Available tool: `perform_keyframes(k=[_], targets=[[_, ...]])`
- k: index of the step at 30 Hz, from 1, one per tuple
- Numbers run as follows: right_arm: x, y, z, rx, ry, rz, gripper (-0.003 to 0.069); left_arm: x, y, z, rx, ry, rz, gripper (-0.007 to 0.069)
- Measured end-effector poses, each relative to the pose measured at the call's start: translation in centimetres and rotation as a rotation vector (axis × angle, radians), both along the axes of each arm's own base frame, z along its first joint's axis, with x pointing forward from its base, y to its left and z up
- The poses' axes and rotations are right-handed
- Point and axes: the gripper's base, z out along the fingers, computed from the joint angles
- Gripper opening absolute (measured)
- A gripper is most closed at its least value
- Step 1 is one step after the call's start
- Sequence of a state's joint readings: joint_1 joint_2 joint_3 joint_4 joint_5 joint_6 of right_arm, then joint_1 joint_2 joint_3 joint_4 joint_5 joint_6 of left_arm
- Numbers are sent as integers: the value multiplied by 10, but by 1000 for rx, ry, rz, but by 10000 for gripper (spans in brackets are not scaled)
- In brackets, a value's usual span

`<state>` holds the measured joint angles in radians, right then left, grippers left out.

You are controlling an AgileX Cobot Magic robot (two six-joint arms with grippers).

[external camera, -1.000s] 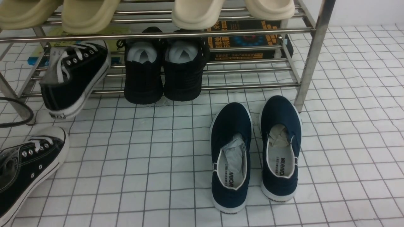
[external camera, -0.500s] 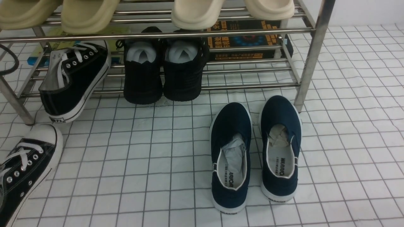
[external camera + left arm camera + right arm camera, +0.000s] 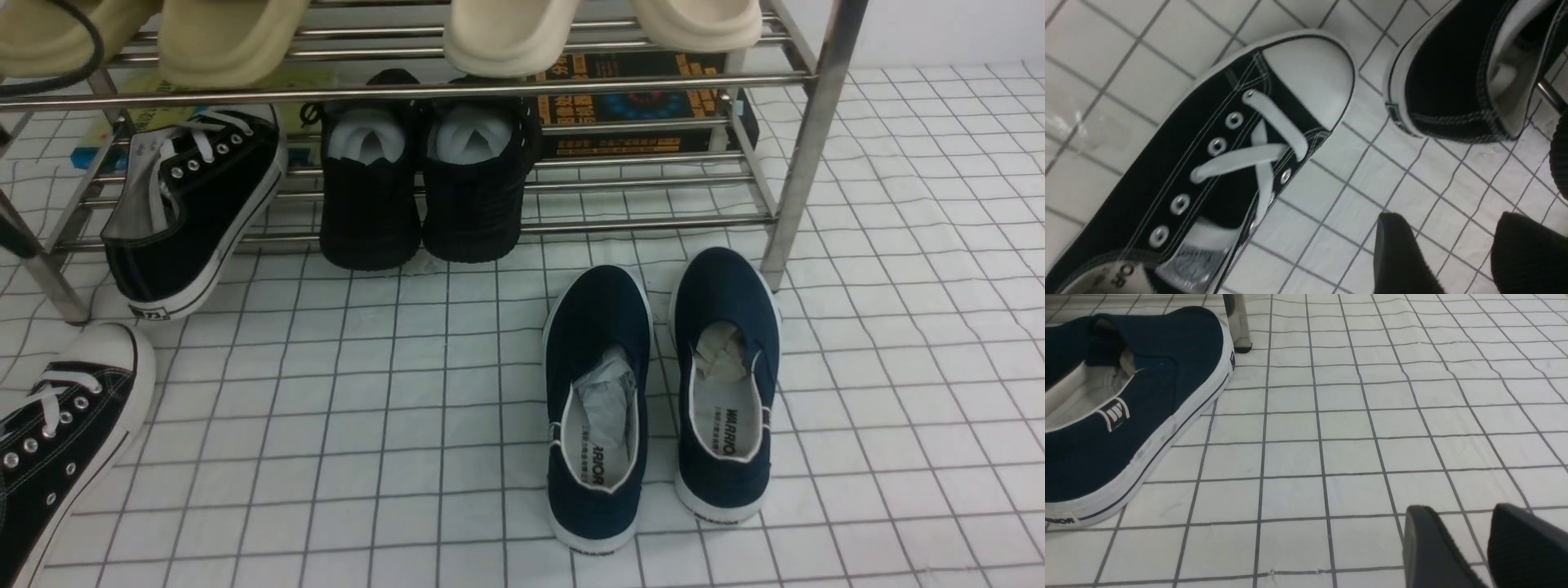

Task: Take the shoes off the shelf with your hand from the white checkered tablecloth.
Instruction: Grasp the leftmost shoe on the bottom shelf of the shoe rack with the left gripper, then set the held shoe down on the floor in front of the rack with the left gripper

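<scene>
Sneaker (image 3: 1208, 163) flat on tablecloth (image 3: 1106, 73) | left claw (image 3: 1449, 220) spread, empty

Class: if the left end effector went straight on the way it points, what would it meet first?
Probably the white checkered tablecloth ahead of the left end effector, between the flat sneaker and the propped sneaker, whose heel lies just beyond; depth is unclear.

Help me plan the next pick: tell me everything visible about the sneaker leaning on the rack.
The sneaker is black canvas with white laces, silver eyelets, white stitching and a white rubber sole bearing a small heel label. Its grey tongue stands up. It lies tilted, toe in on the rack's lowest bars, heel down on the cloth. Nothing grips it.
</scene>
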<state>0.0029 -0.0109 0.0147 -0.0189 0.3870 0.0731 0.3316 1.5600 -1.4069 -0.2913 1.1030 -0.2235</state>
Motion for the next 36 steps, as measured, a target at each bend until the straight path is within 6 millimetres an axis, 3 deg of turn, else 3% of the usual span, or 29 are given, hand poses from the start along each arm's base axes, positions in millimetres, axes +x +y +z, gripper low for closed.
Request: perform_keyframes(k=[1, 6, 9, 17, 20, 27, 31, 34, 35, 36], targets=[[0, 0, 0, 0, 0, 0, 239, 2, -2, -1, 0, -1, -7, 349], [0, 0, 0, 0, 0, 0, 239, 53, -15, -8, 98, -61, -85, 349], [0, 0, 0, 0, 0, 0, 239, 67, -17, -13, 122, -64, -96, 349], [0, 0, 0, 0, 0, 0, 239, 94, -17, -54, 125, 1, -100, 346], [0, 0, 0, 0, 0, 0, 239, 96, -17, -60, 119, 15, -97, 327], [0, 0, 0, 0, 0, 0, 239, 95, -18, -66, 114, 64, -109, 35], [0, 0, 0, 0, 0, 0, 239, 83, -19, -54, 124, 114, -114, 18], [0, 0, 0, 0, 0, 0, 239, 63, -19, -31, 151, 150, -85, 17], [0, 0, 0, 0, 0, 0, 239, 48, -19, -15, 171, 170, -75, 17], [0, 0, 0, 0, 0, 0, 239, 46, -19, -13, 175, 172, -74, 17]])
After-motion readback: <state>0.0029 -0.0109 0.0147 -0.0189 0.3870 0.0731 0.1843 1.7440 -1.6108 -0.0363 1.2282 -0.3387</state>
